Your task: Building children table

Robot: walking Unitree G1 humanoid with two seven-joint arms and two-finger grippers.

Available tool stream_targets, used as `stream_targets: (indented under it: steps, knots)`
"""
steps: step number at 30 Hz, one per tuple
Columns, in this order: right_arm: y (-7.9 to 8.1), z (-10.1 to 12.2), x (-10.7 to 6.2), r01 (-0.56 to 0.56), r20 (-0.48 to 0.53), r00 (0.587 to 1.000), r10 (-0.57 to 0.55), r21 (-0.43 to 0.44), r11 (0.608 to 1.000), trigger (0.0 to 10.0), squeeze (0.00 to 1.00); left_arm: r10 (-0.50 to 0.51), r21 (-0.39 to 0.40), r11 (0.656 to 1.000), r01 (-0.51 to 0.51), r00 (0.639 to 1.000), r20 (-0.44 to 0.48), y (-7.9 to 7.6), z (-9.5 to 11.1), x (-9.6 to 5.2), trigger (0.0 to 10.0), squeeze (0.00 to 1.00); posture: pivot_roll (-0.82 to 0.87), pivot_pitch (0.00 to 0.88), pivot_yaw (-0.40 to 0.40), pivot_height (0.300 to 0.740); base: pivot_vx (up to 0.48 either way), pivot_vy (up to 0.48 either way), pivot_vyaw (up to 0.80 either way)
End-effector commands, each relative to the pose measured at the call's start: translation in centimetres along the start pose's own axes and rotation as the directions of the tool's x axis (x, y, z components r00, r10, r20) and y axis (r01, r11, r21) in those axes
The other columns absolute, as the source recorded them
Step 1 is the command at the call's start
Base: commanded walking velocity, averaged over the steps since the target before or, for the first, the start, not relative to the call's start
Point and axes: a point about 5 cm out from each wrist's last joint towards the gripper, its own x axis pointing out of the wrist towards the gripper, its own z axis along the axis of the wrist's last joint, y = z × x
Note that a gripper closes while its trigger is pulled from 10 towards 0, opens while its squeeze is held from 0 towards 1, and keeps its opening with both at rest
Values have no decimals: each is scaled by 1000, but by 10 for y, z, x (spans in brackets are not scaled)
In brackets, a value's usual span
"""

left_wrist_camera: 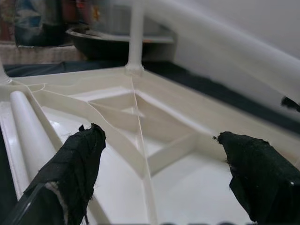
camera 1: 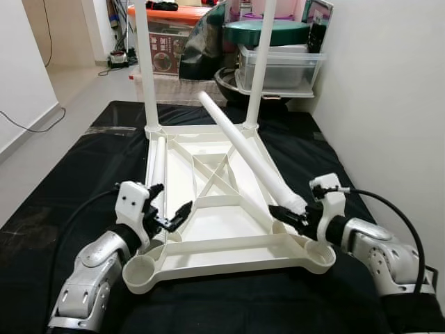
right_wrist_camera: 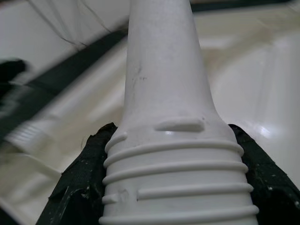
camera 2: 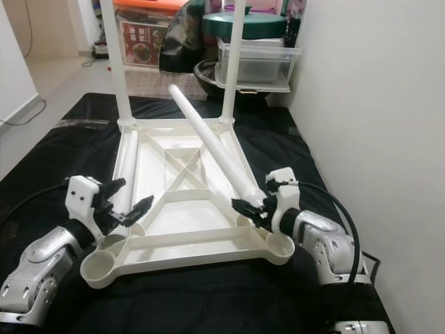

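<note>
Black mat on floor, white wall beside; right gripper grips leg

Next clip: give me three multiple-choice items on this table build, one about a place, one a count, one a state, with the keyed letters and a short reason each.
1. Where does the loose leg that no gripper holds lie?
A. along the tabletop's left edge
B. on the bare floor
C. on the storage box

2. How many legs stand upright in corner sockets?
A. none
B. two
C. four

3. What is the right gripper doing?
A. hanging idle
B. open above the mat
C. shut on a leg's threaded end

Key: 1 A, it rests inside the upturned tabletop beside the open left gripper. 2 B, one leg and another rise at the far corners. 3 C, the fingers clamp the tilted leg.
</note>
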Motion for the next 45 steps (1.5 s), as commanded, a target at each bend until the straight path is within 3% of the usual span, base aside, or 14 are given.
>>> stream_targets:
  steps: [1, 2, 3, 5, 6, 7, 9, 17, 20, 21, 26, 36, 37, 45]
  knots:
    - [7, 10, -2, -59, 65, 996, 59, -11, 998, 0, 0, -13, -52, 999, 15, 999, 45, -1, 10, 1, 10000, 0, 62, 0, -130, 740, 0, 0, 0]
    - [16, 9, -2, -128, 96, 987, 126, 13, 992, 0, 0, 1, -181, 983, 20, 993, 119, 3, 20, 2, 10000, 0, 62, 0, -127, 740, 0, 0, 0]
    - [16, 9, -2, -128, 96, 987, 126, 13, 992, 0, 0, 1, -181, 983, 20, 993, 119, 3, 20, 2, 10000, 0, 62, 0, -127, 740, 0, 0, 0]
    - [27, 6, -1, -210, 123, 971, 204, 39, 977, 0, 0, 22, -339, 939, 54, 976, 218, 7, 32, 4, 10000, 0, 62, 0, -127, 740, 0, 0, 0]
    - [27, 6, -1, -210, 123, 971, 204, 39, 977, 0, 0, 22, -339, 939, 54, 976, 218, 7, 32, 4, 10000, 0, 62, 0, -127, 740, 0, 0, 0]
    - [33, 2, -1, -260, 120, 960, 253, 48, 964, 0, 0, 21, -419, 902, 104, 959, 284, 6, 41, 6, 10000, 0, 59, 0, -122, 740, 0, 0, 0]
    - [39, -5, -2, -315, 96, 946, 309, 49, 948, 0, 0, -15, -484, 851, 202, 932, 363, -1, 52, 10, 10000, 0, 62, 0, -123, 740, 0, 0, 0]
    - [43, -4, 2, -343, 107, 935, 337, 44, 938, 0, 0, -158, -490, 799, 348, 908, 388, -20, 58, 18, 10000, 0, 61, 0, -123, 740, 0, 0, 0]
    - [49, -3, 0, -392, 108, 916, 387, 36, 919, 0, 0, -162, -507, 788, 349, 912, 376, -21, 56, 21, 10000, 0, 61, 0, -120, 740, 0, 0, 0]
    - [56, -6, -4, -445, 81, 893, 443, 14, 895, 0, 0, -152, -526, 780, 339, 918, 366, -19, 55, 23, 10000, 0, 59, 0, -117, 740, 0, 0, 0]
    - [66, -17, -10, -524, 5, 852, 524, -11, 852, 0, 0, -133, -569, 756, 324, 927, 351, -15, 56, 31, 10000, 0, 56, 0, -113, 740, 0, 0, 0]
    - [68, -26, -10, -537, -85, 842, 532, -64, 841, 0, 0, -207, -539, 740, 402, 899, 386, -29, 71, 41, 10000, 0, 55, 0, -108, 740, 0, 0, 0]
    - [66, -26, -8, -525, -80, 851, 519, -69, 849, 0, 0, -218, -530, 737, 419, 890, 401, -31, 72, 40, 0, 0, 54, 0, -108, 740, 0, 0, 0]
    - [57, -22, -4, -467, -72, 884, 461, -122, 876, 0, 0, -223, -522, 761, 386, 910, 349, -38, 61, 35, 0, 0, 57, 0, -109, 740, 0, 0, 0]
